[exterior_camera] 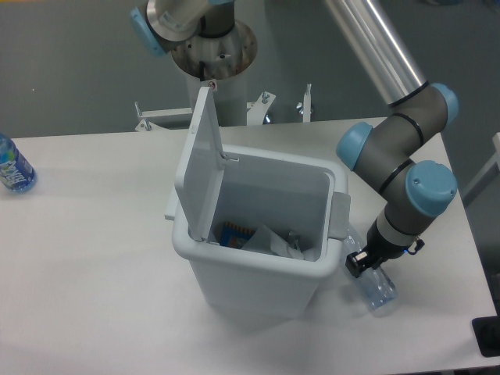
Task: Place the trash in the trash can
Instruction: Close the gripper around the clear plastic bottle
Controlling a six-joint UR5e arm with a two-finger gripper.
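The trash can (258, 273) is a pale grey-white bin in the middle of the table, its flap lid (199, 160) standing upright on the left side. Inside it lie pale crumpled pieces (273, 241) and an orange and blue item. A piece of trash, a crushed clear plastic bottle (378, 288), lies on the table just right of the can. My gripper (357, 263) is down at the bottle's middle, close to the can's right wall, and its dark fingers look shut on the bottle there.
A blue-labelled water bottle (12, 168) lies at the table's far left edge. The arm's base column (211, 55) stands behind the can. The table's right edge runs close past the crushed bottle.
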